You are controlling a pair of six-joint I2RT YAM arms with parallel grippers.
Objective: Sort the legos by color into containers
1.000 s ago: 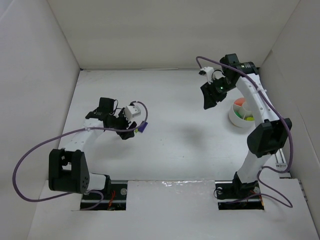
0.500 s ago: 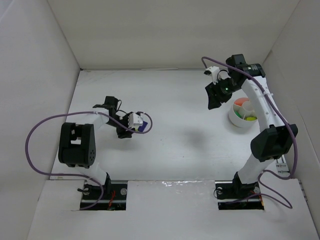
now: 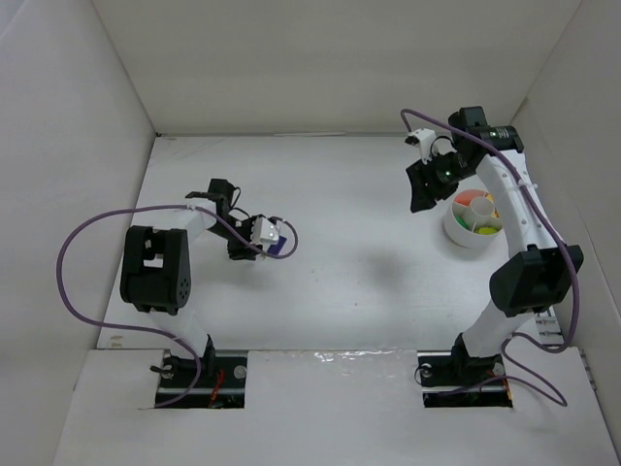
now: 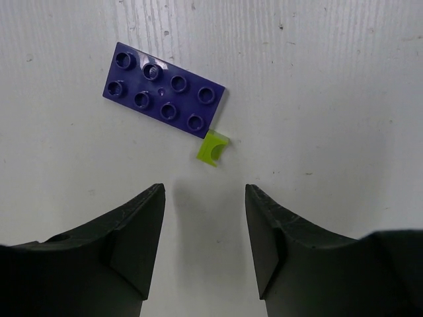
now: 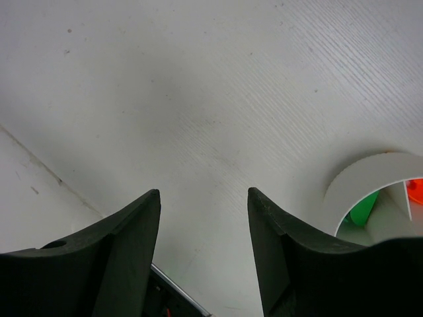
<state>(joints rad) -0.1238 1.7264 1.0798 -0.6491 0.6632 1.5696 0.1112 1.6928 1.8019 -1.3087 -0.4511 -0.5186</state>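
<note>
A purple flat brick lies on the table with a tiny lime green brick touching its near corner. My left gripper is open and empty, hovering just short of the lime brick. In the top view the left gripper sits beside the purple brick. The round white bowl with wedge compartments stands at the right, holding orange, yellow and lime pieces. My right gripper is open and empty, just left of the bowl. In the right wrist view the right gripper is over bare table, with the bowl's rim, a dark green brick and an orange brick at the lower right.
White walls enclose the table on the left, back and right. The left arm's purple cable loops out to the left. A metal rail runs along the right edge by the right arm's base.
The left arm has folded inward and its gripper has lowered toward the table. The right gripper has moved right, closer to the bowl.
</note>
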